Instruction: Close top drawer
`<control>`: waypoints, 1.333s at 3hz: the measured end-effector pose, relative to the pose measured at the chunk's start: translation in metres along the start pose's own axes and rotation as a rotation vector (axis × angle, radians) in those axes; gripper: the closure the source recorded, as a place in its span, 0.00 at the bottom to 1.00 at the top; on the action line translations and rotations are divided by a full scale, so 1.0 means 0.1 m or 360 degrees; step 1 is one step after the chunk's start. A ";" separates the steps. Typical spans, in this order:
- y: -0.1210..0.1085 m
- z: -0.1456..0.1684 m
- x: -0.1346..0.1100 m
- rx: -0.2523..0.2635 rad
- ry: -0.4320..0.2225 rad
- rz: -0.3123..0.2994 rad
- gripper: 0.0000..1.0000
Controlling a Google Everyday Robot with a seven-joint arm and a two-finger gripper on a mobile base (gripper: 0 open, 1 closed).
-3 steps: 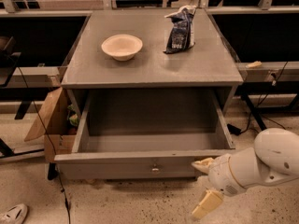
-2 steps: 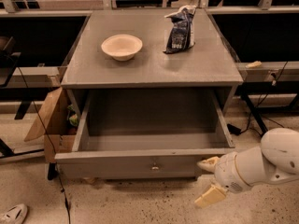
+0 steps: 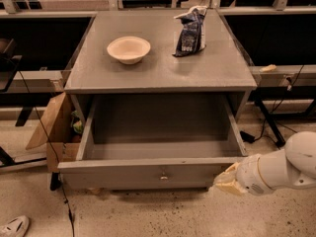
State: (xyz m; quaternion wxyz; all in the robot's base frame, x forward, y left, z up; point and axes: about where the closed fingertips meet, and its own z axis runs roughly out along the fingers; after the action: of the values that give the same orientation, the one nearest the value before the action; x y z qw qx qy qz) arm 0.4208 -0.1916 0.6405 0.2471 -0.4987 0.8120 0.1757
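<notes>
Top drawer (image 3: 123,176) was pulled well out of the bench (image 3: 158,70), front facing you, knob (image 3: 163,174) at its centre. Your hand (image 3: 228,182) sat low at the right end of the drawer front, touching it or just shy of it; I couldn't tell which. The hand was mostly closed. The arm (image 3: 289,167) came in from the right.

My read: you were at the push step, with the whole travel left to do.

Contact point was the issue. A push at the far right end of a drawer that wide would likely have racked it and jammed it in the frame. You'd have done better to slide the hand left toward the knob and press on the flat front just beside it, not on it.

How to push:
- straight back, square to the front
- slow and steady
- stop once the front met the bench frame

No grasp was needed.

Watch items:
- The hand was near the bottom edge of the front and could have slipped under. A little higher was safer.
- Bowl (image 3: 128,49) and bag (image 3: 190,31) stood on top, back from the front edge. A gentle close shouldn't have disturbed them, but a slam might have tipped the bag.
- Box (image 3: 53,132) stood beside the drawer on the left, apparently not in its path.
</notes>
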 end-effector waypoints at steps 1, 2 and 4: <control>-0.12 0.02 -0.09 0.0038 -0.0010 -0.0003 0.94; -0.13 0.06 -0.18 0.0049 -0.0015 -0.0012 0.91; -0.12 0.18 -0.39 0.0059 -0.0023 -0.0034 0.44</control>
State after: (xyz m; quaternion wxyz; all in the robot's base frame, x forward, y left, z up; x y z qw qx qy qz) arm 0.4508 -0.1595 0.6474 0.2641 -0.5013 0.8080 0.1616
